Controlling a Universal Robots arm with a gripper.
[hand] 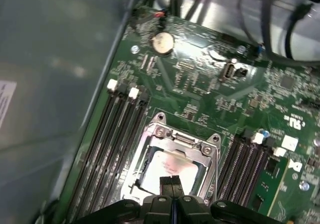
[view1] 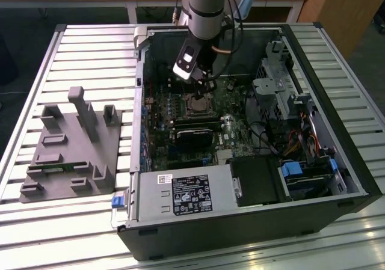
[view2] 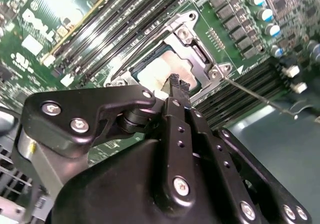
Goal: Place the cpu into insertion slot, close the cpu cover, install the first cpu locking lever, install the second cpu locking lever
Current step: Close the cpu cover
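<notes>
**Directly over the socket, fingers pressed together**

The gripper hangs over the cpu. Its two fingers are narrow, tip against tip, and hold nothing. I cannot tell if they touch the chip. The cpu lies in the insertion slot, in the far part of the open computer case. The cpu cover lies flat around it. One thin locking lever sticks out beside the socket.

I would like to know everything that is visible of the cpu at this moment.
The cpu is a small, flat, square chip with a pale silvery-beige metal face. It lies flat on the green motherboard, inside the window of the silvery cpu cover, whose frame surrounds it. The gripper, shut, has its tip just over the face; whether it touches cannot be seen.
</notes>
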